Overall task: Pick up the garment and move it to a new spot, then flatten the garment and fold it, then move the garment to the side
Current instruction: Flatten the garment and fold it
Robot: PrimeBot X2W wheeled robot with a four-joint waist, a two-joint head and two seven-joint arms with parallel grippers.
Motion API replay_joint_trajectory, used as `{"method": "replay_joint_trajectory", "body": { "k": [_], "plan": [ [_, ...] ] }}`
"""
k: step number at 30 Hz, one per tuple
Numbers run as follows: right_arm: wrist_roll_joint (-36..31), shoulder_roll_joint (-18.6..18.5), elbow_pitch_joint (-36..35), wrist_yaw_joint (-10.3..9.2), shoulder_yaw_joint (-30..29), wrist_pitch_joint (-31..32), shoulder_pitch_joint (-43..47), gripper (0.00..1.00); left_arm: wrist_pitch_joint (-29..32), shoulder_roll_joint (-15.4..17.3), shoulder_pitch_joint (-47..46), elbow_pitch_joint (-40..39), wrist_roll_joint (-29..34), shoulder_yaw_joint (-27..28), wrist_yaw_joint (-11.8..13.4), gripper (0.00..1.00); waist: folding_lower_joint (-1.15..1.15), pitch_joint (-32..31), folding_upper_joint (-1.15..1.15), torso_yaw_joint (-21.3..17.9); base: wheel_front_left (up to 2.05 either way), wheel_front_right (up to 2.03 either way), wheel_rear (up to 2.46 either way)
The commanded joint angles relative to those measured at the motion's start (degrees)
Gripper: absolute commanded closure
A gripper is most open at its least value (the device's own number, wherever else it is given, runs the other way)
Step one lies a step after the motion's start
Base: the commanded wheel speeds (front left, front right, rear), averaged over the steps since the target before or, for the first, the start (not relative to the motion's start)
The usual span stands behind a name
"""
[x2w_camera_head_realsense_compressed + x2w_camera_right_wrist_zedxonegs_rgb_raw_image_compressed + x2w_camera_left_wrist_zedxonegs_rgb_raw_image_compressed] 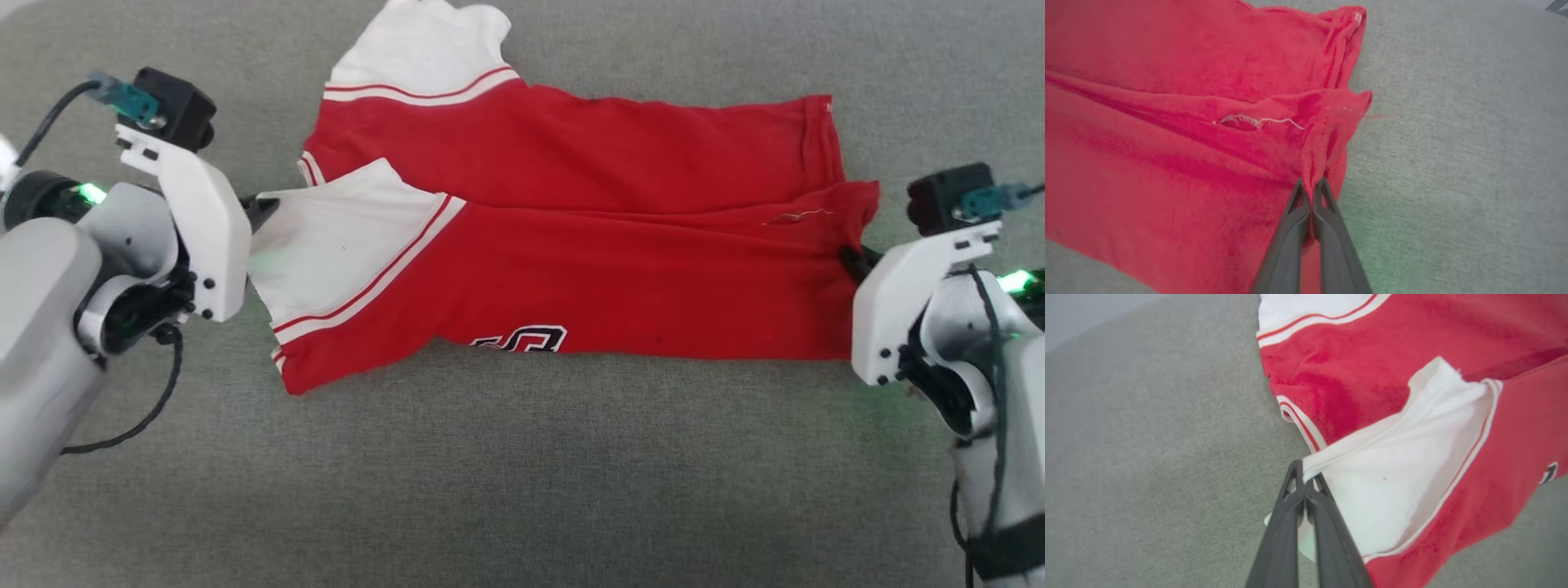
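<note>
The garment (571, 269), a red shirt with white sleeves and striped trim, lies stretched sideways on the grey surface, its near half doubled over the far half. Part of the black lettering (522, 339) peeks out at the front fold. My left gripper (260, 211) is shut on the edge of the near white sleeve (1392, 490); the pinch shows in the left wrist view (1305, 481). My right gripper (853, 260) is shut on the red hem corner (1323, 134) at the shirt's right end, the fingers (1306, 212) clamped together on bunched fabric.
Grey woven cloth (522, 490) covers the whole surface. The far white sleeve (424, 53) reaches toward the top edge of the head view. A loose white thread (1257, 121) lies on the red fabric near the right hem. Open surface lies in front of the shirt.
</note>
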Motion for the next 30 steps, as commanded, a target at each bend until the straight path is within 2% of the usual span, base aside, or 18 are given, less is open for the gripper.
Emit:
{"method": "replay_joint_trajectory", "body": {
  "k": [1, 5, 6, 7, 8, 10, 11, 12, 17, 22, 26, 30],
  "plan": [
    [-0.08, 0.48, 2.05, -0.04, 0.26, 0.12, -1.47, 1.0, 0.41, -1.24, -1.03, 3.01, -0.56, -0.38, -0.98, 1.0, 0.0, 0.8, 0.0, -0.5, 0.0, 0.0, 0.0],
    [-0.06, 0.7, 8.38, -0.04, 1.65, 0.15, -5.07, 1.0, 1.55, -5.19, -2.52, 11.96, -1.09, -1.69, -3.04, 1.0, 0.0, 1.68, 0.0, -1.13, 0.0, 0.0, 0.0],
    [-0.45, 0.46, 9.77, -0.05, 2.39, 0.47, -5.83, 0.97, 1.82, -6.12, -2.63, 13.71, -1.42, -2.01, -3.43, 1.0, 0.0, 1.83, 0.0, -1.23, 0.0, 0.0, 0.0],
    [-0.64, 0.33, 11.2, -0.05, 3.1, 0.87, -6.45, 0.88, 2.05, -6.87, -2.85, 15.53, -1.94, -2.11, -3.76, 1.0, 0.0, 1.93, 0.0, -1.33, 0.0, 0.0, 0.0],
    [-0.29, 0.48, 12.42, -0.05, 3.38, 1.24, -7.0, 0.75, 2.03, -7.51, -3.14, 17.1, -2.1, -2.31, -3.97, 0.92, 0.0, 1.99, 0.0, -1.44, 0.0, 0.0, 0.0],
    [0.38, 0.79, 13.91, -0.05, 4.1, 1.39, -8.16, 0.51, 1.46, -8.48, -3.65, 19.65, -2.46, -2.58, -4.41, 0.64, 0.0, 2.0, 0.0, -1.6, 0.0, 0.0, 0.0],
    [0.49, 0.82, 14.27, -0.05, 4.36, 1.5, -8.56, 0.11, 0.82, -8.88, -3.92, 20.52, -2.75, -2.33, -4.67, 0.44, 0.0, 1.94, 0.0, -1.65, 0.0, 0.0, 0.0],
    [0.83, 0.85, 14.56, -0.05, 4.54, 1.52, -8.86, 0.0, 0.15, -9.18, -4.36, 21.17, -3.05, -2.02, -4.77, 0.0, 0.0, 1.81, 0.0, -1.67, 0.0, 0.0, 0.0],
    [3.0, -0.3, 13.15, -0.03, 4.7, -0.14, -8.03, 0.0, -1.62, -8.37, -5.59, 22.25, -4.27, -1.33, -5.11, 0.0, 0.0, 0.63, 0.0, -1.51, 0.0, 0.0, 0.0],
    [3.24, -0.92, 8.23, -0.03, 2.77, -3.18, -5.33, 0.0, -2.92, -5.35, -3.79, 19.18, -4.57, -0.58, -5.05, 0.0, 0.0, -0.89, 0.0, -1.14, 0.0, 0.0, 0.0],
    [3.11, -0.68, 4.2, -0.03, 0.5, -5.53, -2.97, 0.0, -2.91, -3.26, -1.54, 15.24, -5.52, -0.03, -3.91, 0.0, 0.0, -1.76, 0.0, -0.91, 0.0, 0.0, 0.0],
    [1.4, 0.2, -1.54, -0.03, -2.31, -9.97, 0.32, 0.0, -2.48, 0.03, 2.56, 7.28, -6.46, 0.18, -0.46, 0.0, 0.0, -2.62, 0.0, -0.54, 0.0, 0.0, 0.0]
  ]
}}
